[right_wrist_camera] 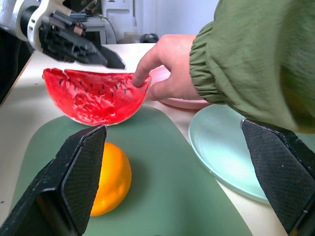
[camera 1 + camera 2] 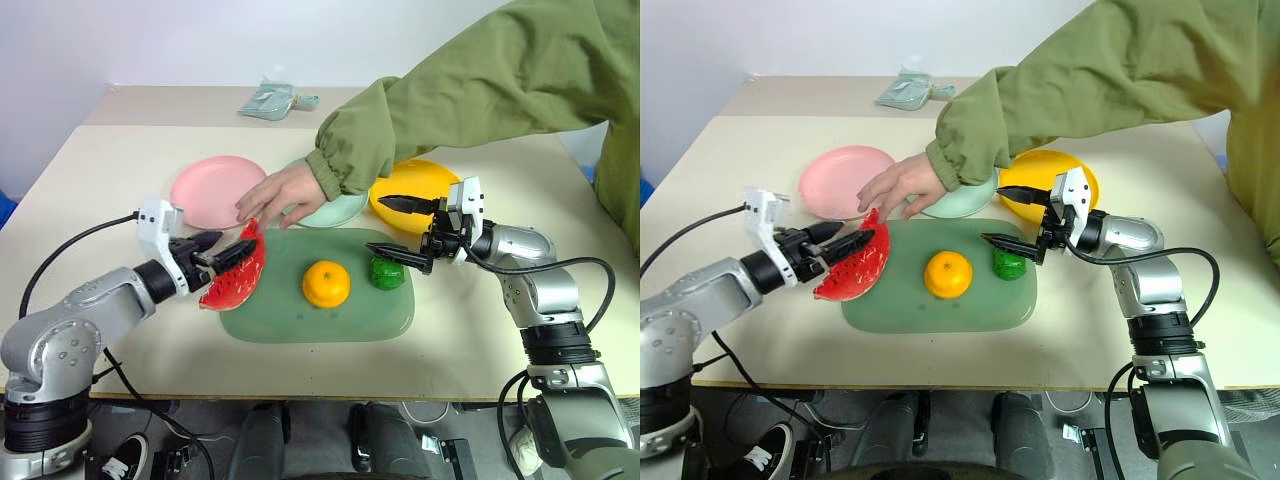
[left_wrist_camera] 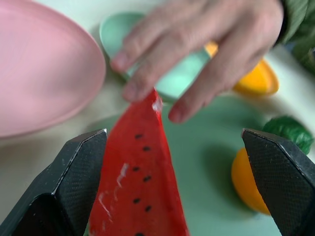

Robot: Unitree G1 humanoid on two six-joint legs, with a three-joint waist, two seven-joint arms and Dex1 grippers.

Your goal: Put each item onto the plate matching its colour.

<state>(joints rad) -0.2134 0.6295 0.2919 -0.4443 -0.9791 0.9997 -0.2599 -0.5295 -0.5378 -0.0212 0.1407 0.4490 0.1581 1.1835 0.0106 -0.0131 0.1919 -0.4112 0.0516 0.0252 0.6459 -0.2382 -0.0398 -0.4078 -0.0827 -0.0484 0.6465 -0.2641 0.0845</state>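
While the watermelon wedge point(image 2: 236, 272) stands upright between the spread fingers of the left pincer point(image 2: 229, 250), not clamped, a person's hand point(image 2: 284, 195) touches its far tip. Just past that pincer sits the pink plate point(image 2: 207, 187), with the mint plate point(image 2: 340, 212) beyond the hand. The orange point(image 2: 326, 283) and the dark-green vegetable point(image 2: 386, 273) rest on the green mat point(image 2: 310, 322) between both pincers. The right pincer point(image 2: 397, 226) hangs open just above the vegetable, with the yellow plate point(image 2: 420, 180) right behind it on the tabletop point(image 2: 90, 170).

Mint plate point(image 2: 338, 212) partly behind sleeve point(image 2: 400, 130)
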